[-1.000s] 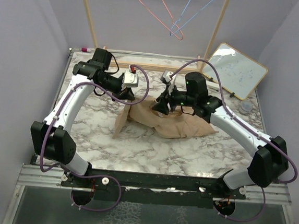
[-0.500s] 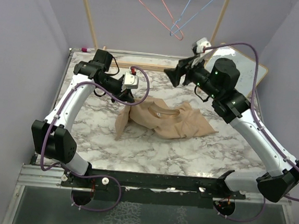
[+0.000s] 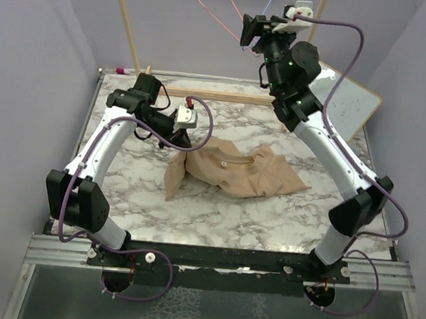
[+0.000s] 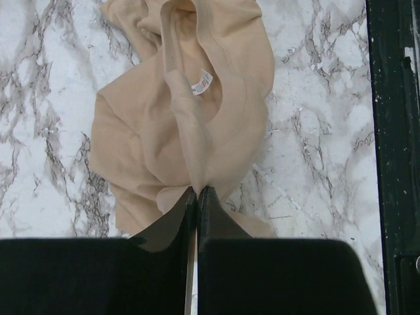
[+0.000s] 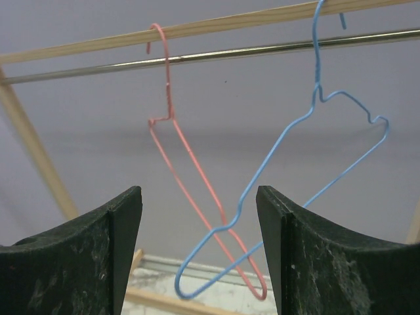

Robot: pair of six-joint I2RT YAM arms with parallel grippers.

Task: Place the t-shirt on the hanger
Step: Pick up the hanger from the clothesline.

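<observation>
Left fingers (image 4: 191, 205) are clenched tip to tip on a fold of the t-shirt (image 4: 151, 131), and that pinched ridge of tan cloth runs straight out from my fingertips toward the neck opening. A small white label (image 4: 202, 83) shows inside the neck, just beyond and slightly right of the ridge. The rest of the shirt lies crumpled on the marble bench (image 4: 315, 131), spreading ahead of the tips and to both sides of them.

The hanger (image 5: 286, 139), thin blue wire, hangs ahead of my right fingers (image 5: 118, 230), which are released and spread wide, touching nothing. Seen from the wrist, its tilted body sits in the gap between the two tips, with its hook above them over a wooden bar. A pink hanger (image 5: 190, 155) hangs on the same bar just left of it, and their lower ends cross. A metal rail runs just below the bar.
</observation>
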